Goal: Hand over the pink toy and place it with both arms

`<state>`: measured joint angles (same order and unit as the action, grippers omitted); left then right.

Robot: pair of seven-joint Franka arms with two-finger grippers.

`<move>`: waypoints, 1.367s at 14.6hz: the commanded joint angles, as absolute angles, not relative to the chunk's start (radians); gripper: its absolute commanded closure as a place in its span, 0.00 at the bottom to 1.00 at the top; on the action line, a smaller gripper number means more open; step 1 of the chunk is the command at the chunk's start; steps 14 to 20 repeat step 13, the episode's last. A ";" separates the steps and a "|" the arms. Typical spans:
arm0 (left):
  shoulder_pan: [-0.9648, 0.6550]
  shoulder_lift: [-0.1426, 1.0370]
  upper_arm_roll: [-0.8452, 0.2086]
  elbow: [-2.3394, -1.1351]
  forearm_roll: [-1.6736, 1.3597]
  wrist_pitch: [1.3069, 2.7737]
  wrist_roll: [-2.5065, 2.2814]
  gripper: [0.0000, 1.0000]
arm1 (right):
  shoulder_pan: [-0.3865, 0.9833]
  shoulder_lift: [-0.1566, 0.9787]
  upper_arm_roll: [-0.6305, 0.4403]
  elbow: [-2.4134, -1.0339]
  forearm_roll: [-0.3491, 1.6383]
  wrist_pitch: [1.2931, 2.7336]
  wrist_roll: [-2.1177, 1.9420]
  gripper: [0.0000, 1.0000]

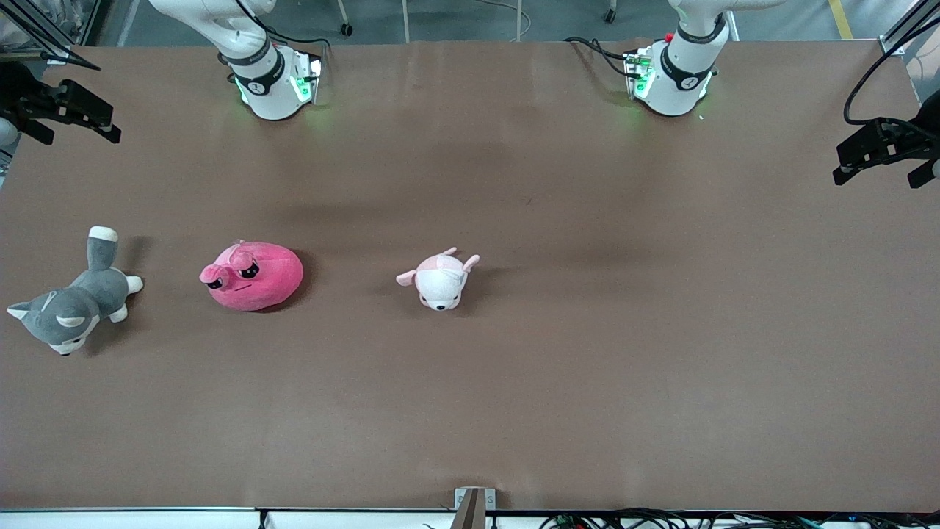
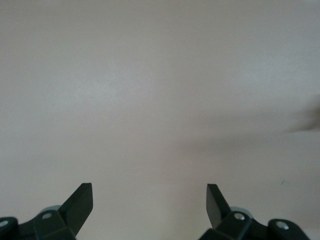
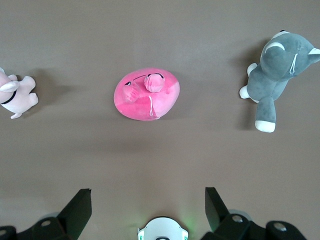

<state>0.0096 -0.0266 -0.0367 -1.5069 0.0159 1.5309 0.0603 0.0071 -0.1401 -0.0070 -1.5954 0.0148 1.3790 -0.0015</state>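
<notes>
The pink toy (image 1: pixel 253 275) lies on the brown table (image 1: pixel 587 382) toward the right arm's end, its droopy-eyed face toward the front camera. Both hands show in the front view, and both arms' white bases, the right one (image 1: pixel 273 84) and the left one (image 1: pixel 674 77). In the right wrist view my right gripper (image 3: pixel 148 196) hangs open and empty, high over its own base, and the pink toy (image 3: pixel 147 94) lies well clear of its fingers. My left gripper (image 2: pixel 149 192) is open too, with only bare table under it.
A grey and white husky plush (image 1: pixel 70 305) lies near the table's edge at the right arm's end. A small white and pale-pink puppy plush (image 1: pixel 440 279) lies mid-table. My black grippers (image 1: pixel 62 110) (image 1: pixel 885 150) jut in at both ends.
</notes>
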 commanded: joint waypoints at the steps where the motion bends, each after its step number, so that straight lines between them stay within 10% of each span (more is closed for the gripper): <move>1: 0.008 -0.021 -0.034 -1.494 0.006 1.534 0.066 0.00 | 0.009 -0.166 -0.009 -1.617 0.014 1.394 -0.006 0.00; 20: 0.008 -0.021 -0.034 -1.494 0.006 1.534 0.066 0.00 | 0.009 -0.160 -0.011 -1.597 0.012 1.396 -0.009 0.00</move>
